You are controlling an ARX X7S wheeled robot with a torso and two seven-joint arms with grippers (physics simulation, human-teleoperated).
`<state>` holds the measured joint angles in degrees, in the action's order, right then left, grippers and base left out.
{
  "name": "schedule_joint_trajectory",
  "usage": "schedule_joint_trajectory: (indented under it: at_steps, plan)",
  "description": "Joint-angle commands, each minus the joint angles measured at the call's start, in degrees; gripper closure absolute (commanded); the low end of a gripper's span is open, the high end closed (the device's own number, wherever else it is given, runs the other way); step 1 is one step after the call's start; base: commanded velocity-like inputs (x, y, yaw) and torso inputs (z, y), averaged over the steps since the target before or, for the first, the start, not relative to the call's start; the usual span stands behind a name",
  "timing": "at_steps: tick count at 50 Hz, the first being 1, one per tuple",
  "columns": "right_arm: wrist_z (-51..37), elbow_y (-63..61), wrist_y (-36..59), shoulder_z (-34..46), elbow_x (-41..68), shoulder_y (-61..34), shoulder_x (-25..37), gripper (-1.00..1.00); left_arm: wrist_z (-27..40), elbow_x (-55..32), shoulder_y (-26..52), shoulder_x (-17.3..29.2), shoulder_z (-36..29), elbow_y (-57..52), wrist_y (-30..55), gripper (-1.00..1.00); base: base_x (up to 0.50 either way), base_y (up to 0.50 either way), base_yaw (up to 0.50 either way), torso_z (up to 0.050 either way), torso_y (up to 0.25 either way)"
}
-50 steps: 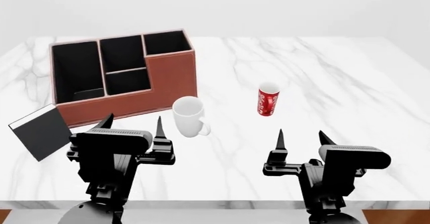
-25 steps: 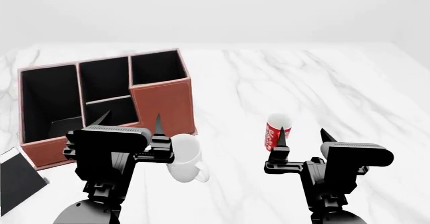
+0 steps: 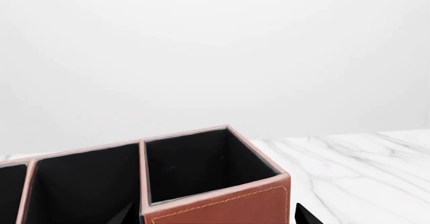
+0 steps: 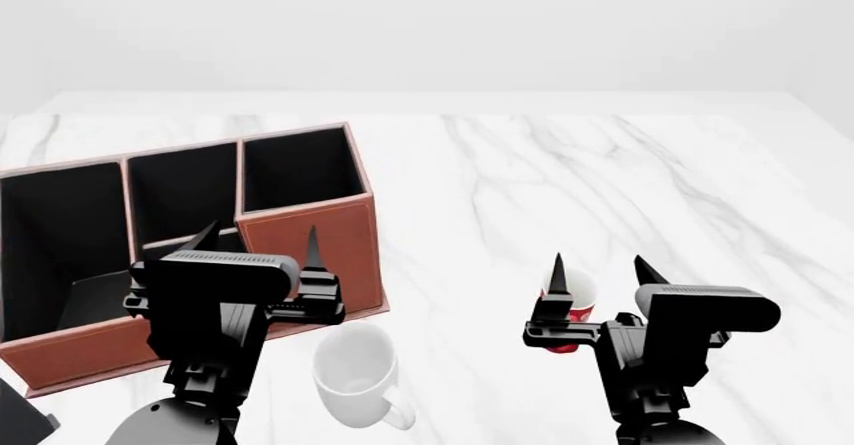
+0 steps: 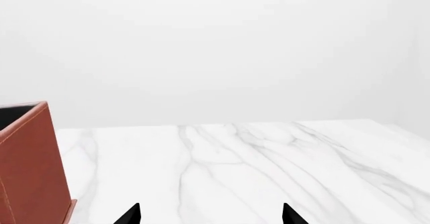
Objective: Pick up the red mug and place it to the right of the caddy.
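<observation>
A white marble table (image 4: pixel 694 165) is shown. Both grippers, left (image 4: pixel 260 250) and right (image 4: pixel 597 273), are held low, jaws spread, empty. The red mug (image 4: pixel 573 305) is seen between the right fingers only in the head view; the caddy (image 4: pixel 307 230) stands left.

Your left gripper (image 4: pixel 262 248) and right gripper (image 4: pixel 597 275) both hang low in the head view with jaws spread wide, fingertips pointing away from you, only the red mug seen between the right ones. Both forearms rise side by side from below.
</observation>
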<state>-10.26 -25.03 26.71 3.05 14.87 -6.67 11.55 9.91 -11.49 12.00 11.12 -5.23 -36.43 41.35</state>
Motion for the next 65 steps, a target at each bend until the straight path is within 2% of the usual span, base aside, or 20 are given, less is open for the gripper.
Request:
schedule_joint_trajectory:
  at_steps: [1,8,12,19,22,43,65]
  plan:
    - [-0.06,0.13,-0.35,0.21,0.64,0.26,0.45,-1.00,0.37,-0.34,-0.14,0.22,-0.14,0.16,-0.28,-1.00,0.00,0.00,0.00,0.000,0.000]
    - [-0.34,-0.02,-0.87,-0.68,1.49,1.48,0.67,-1.00,0.62,-0.45,-0.22,0.49,-0.38,-0.07,-0.25,-1.00,0.00,0.00,0.00,0.000,0.000]
    - [-0.76,-0.63,-2.26,1.17,-1.10,4.14,1.70,-1.00,0.76,-0.48,-0.20,0.62,-0.53,-0.05,-0.27,-1.00,0.00,0.00,0.00,0.000,0.000]
    - [0.86,-1.21,-5.28,0.37,0.56,11.16,2.68,-1.00,1.03,-0.71,-0.24,0.71,-0.44,0.11,-0.50,-1.00,0.00,0.00,0.00,0.000,0.000]
    - [-0.22,3.34,-3.64,0.27,0.14,9.06,2.20,-1.00,1.11,-0.61,0.05,0.84,-0.68,0.45,-0.60,-1.00,0.00,0.00,0.00,0.000,0.000]
    - [-0.54,5.58,-4.32,1.20,0.04,8.53,2.37,-1.00,1.63,-1.13,-0.09,1.26,-0.87,1.32,-1.46,-1.00,0.00,0.00,0.00,0.000,0.000]
    - [-1.05,9.43,-0.29,3.32,-0.22,6.39,2.98,-1.00,2.21,-1.62,-0.34,1.75,-1.17,1.71,-2.03,-1.00,0.00,0.00,0.00,0.000,0.000]
